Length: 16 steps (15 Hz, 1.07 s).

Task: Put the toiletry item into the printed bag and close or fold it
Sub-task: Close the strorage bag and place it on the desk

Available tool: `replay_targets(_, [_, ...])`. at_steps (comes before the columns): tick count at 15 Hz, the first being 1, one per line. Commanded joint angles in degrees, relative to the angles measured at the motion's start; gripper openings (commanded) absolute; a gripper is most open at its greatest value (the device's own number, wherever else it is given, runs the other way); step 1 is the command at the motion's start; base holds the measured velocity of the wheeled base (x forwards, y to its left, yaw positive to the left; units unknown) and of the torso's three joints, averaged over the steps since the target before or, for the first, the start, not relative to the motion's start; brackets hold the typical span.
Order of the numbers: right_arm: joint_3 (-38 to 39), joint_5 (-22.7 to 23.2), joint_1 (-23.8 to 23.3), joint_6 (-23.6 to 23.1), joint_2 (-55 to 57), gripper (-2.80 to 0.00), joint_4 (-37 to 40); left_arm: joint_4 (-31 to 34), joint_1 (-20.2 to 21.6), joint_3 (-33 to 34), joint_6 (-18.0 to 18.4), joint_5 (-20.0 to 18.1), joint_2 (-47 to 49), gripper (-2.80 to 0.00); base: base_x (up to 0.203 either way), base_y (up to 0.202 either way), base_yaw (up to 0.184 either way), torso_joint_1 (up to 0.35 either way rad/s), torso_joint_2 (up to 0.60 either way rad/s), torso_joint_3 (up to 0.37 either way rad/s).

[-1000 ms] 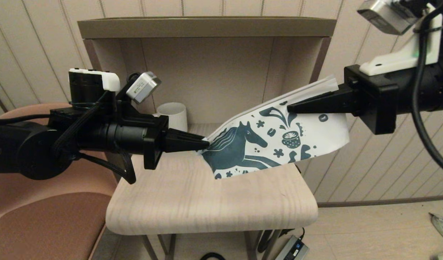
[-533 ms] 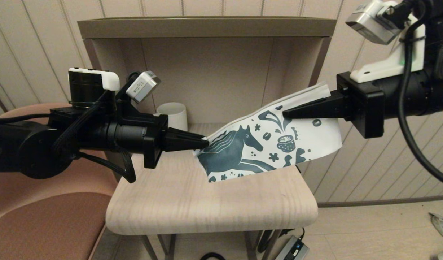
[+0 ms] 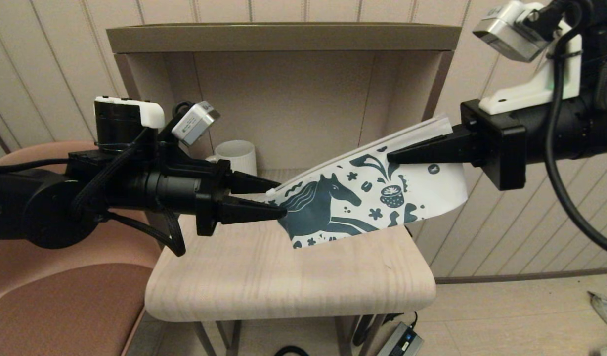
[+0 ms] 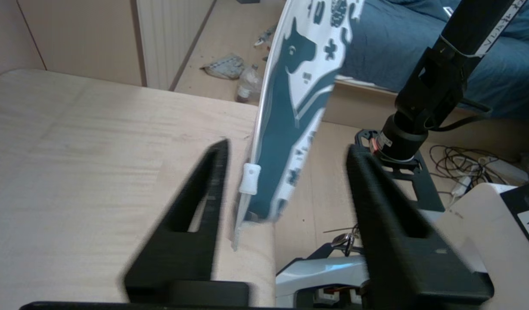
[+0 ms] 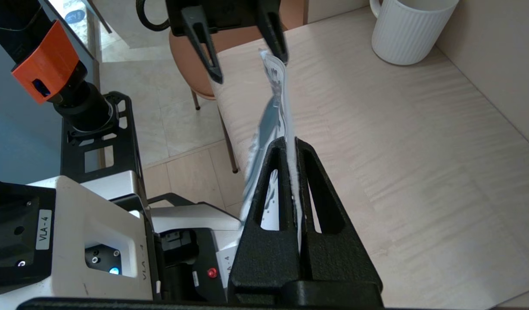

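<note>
The printed bag hangs slanted above the table, its lower left corner near the tabletop. My right gripper is shut on its upper right edge. My left gripper stands open at the bag's left end, its fingers on either side of it and not touching. The bag's small white zip slider sits at that end, on the zip strip. Whether the toiletry item is inside the bag I cannot tell.
A white ribbed mug stands at the back left of the light wooden table, under a shelf hood. A brown chair is at the left. A power adapter lies on the floor.
My left gripper has opened at the bag's left end, and the white zip slider now shows there. The right gripper shifted left with the bag, then held still.
</note>
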Motion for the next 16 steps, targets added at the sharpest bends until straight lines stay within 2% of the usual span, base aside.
replay_targets(1, [0.3, 0.2, -0.1, -0.1, 0.5, -2.8, 0.1, -0.2, 0.7, -0.4, -0.2, -0.3, -0.4, 0.0, 0.0, 0.0, 0.0, 0.0, 0.0, 0.0])
replay_targets(5, [1.8, 0.0, -0.2, -0.1, 2.6, -2.8, -2.3, -0.2, 6.3, -1.4, -0.7, -0.8, -4.2, 0.0, 0.0, 0.0, 0.0, 0.0, 0.0, 0.0])
replay_targets(7, [2.3, -0.2, 0.0, 0.3, 3.7, -2.8, -4.8, -0.2, 10.4, -1.2, -0.9, -1.5, -8.1, 0.0, 0.0, 0.0, 0.0, 0.0, 0.0, 0.0])
replay_targets(9, [2.5, -1.4, 0.6, 0.6, 5.5, -2.8, -6.7, -0.2, 11.9, -0.5, -0.9, -2.9, -10.1, 0.0, 0.0, 0.0, 0.0, 0.0, 0.0, 0.0])
replay_targets(12, [5.1, -10.3, 3.4, 0.7, 7.2, -2.8, -14.0, -0.2, 11.9, 0.3, -0.4, -2.8, -10.5, 0.0, 0.0, 0.0, 0.0, 0.0, 0.0, 0.0])
replay_targets(15, [11.6, -14.2, 4.4, 1.0, 8.1, -2.8, -25.2, -1.0, 11.8, 0.5, -0.2, -2.6, -9.9, 0.0, 0.0, 0.0, 0.0, 0.0, 0.0, 0.0])
replay_targets(16, [14.1, -16.7, 4.8, 1.6, 8.1, -2.8, -29.9, -2.1, 11.8, 0.6, -0.3, -2.6, -9.4, 0.0, 0.0, 0.0, 0.0, 0.0, 0.0, 0.0])
